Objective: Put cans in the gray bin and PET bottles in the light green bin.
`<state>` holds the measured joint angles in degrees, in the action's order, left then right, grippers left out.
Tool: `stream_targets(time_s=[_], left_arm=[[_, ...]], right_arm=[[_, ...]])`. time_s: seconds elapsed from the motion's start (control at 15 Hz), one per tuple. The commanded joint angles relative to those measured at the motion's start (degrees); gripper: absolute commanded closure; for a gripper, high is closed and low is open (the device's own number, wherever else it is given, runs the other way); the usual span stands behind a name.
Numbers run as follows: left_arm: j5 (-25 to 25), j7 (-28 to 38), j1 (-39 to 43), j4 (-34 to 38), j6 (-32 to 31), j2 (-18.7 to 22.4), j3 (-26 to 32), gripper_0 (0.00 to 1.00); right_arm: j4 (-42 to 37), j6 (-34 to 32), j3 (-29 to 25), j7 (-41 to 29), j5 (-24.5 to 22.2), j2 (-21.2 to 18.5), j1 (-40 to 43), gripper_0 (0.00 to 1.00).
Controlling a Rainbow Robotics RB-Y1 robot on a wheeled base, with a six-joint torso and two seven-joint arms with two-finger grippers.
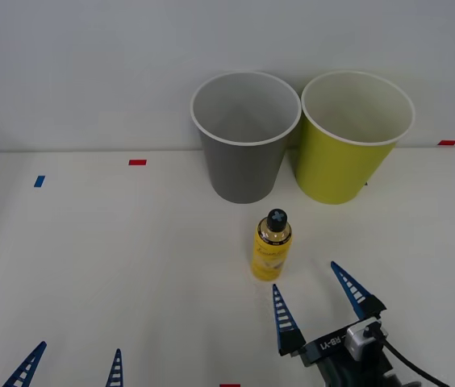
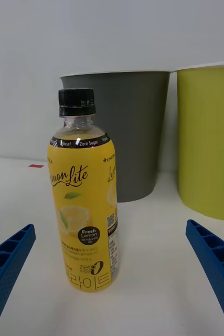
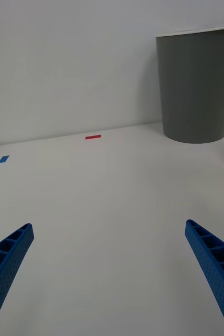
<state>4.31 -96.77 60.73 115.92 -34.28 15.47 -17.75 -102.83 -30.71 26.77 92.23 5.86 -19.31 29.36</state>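
The right gripper [image 1: 318, 300] sits low over the near part of the white counter [image 1: 114, 258], its blue ribbed jaws spread wide and holding nothing. Just beyond them and slightly to the left, the PET bottle [image 1: 271, 246] stands upright on the counter, apart from both jaws; it has a black cap, a yellow label and yellowish drink. Farther back, near the wall, the gray bin [image 1: 245, 137] stands upright directly behind the bottle, and the light green bin [image 1: 353, 137] stands just beside it on the right, their rims almost touching. The left gripper [image 1: 73, 364] rests at the near left edge, well apart from the bottle, jaws also spread and empty. Small red and blue tape marks [image 1: 137, 162] dot the counter.
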Motion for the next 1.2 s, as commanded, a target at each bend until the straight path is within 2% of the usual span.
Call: stream_targets(time_s=[0.07,0.47,1.2], left_arm=[[0.0,0.0,0.0,0.0,0.0,0.0,0.0,0.00],[0.0,0.0,0.0,0.0,0.0,0.0,0.0,0.00],[0.0,0.0,0.0,0.0,0.0,0.0,0.0,0.00]], right_arm=[[0.0,3.8,0.4,-0.2,0.4,0.4,-2.9,0.00],[0.0,11.2,0.7,-0.5,1.0,2.1,-9.2,0.00],[0.0,18.2,0.8,-1.3,2.4,2.4,-15.9,0.00]])
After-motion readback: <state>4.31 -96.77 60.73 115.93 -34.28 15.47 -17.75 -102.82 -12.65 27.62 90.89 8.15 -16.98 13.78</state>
